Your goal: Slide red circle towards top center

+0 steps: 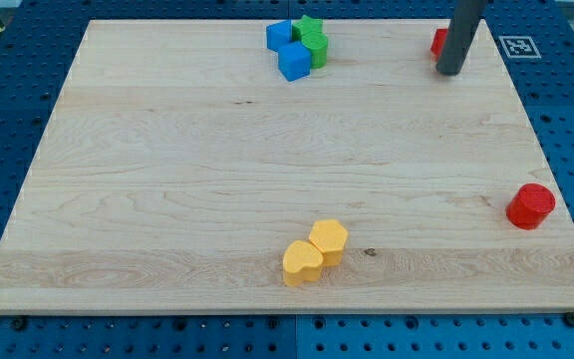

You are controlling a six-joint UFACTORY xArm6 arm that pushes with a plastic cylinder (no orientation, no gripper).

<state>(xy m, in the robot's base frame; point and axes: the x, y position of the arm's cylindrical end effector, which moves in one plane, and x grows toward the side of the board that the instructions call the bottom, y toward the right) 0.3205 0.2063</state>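
While my tip (450, 71) sits top right, red circle (531, 206) (orientation unreadable) lies well below

Two blue blocks (287, 50) touching two green blocks (313, 42) at far centre, two yellow blocks (316, 251) touching near centre, partly hidden red block (438, 42) far right, wooden worktop (167, 199)

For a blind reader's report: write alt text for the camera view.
A red circle sits near the right edge of a wooden board, far from my tip, which is at the top right against another red block. Blue blocks and green blocks cluster at top centre; two yellow blocks lie at bottom centre.
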